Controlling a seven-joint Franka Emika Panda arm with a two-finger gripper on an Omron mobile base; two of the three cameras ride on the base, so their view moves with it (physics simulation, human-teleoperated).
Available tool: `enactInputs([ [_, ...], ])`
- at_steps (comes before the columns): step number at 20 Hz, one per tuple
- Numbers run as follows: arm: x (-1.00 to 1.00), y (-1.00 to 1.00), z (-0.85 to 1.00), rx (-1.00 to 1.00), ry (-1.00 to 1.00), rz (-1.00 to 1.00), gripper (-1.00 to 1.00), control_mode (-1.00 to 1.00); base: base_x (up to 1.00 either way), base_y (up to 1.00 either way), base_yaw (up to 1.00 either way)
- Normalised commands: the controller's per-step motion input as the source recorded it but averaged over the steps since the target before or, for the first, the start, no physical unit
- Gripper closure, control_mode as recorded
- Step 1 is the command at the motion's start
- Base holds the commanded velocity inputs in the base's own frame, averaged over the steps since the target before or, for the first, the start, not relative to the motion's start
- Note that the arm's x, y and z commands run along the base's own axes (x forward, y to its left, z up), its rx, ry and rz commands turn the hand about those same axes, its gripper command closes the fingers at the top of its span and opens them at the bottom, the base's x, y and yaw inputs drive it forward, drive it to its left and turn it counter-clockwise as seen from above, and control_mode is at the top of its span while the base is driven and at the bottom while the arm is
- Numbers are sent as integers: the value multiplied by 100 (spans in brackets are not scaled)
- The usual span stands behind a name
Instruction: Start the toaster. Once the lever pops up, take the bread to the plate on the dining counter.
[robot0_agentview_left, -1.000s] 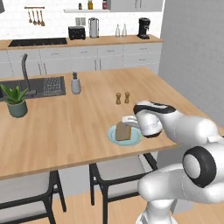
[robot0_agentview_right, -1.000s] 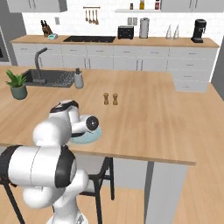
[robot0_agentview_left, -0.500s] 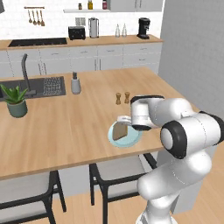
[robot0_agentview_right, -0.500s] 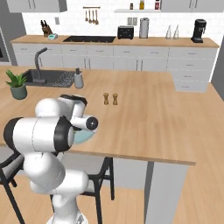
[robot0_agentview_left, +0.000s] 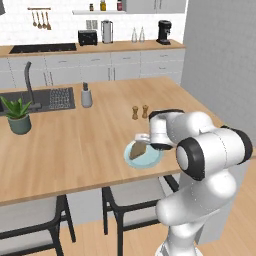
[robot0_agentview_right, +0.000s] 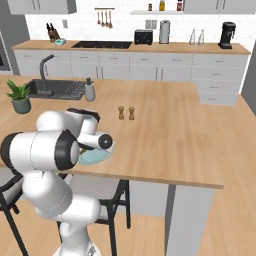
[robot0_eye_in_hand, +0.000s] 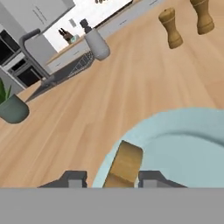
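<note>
Down at the near edge of the tabletop (robot0_agentview_left: 75, 145), your bread (robot0_eye_in_hand: 125, 164) stands on edge over the plate (robot0_eye_in_hand: 188, 144), its length running straight out between the jaws; they look slightly parted, no longer pinching it.

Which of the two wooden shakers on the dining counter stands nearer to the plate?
The left shaker, as the left base view shows it: it stands on the plate's side; the other shaker stands farther right.

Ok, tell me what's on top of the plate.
One brown bread slice stands on its edge on the plate, near its left rim. The claw and arm cover part of the plate.
</note>
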Motion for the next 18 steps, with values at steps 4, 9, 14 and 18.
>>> enactInputs([
  [4,5,-36,0,-1,19,0,-100,-100,0,0,0],
  [9,4,-48,6,0,25,0,-100,-100,0,0,0],
  [14,0,-40,25,0,33,-2,-100,-100,0,0,0],
  [18,4,-16,14,0,36,-5,-100,-100,0,0,0],
])
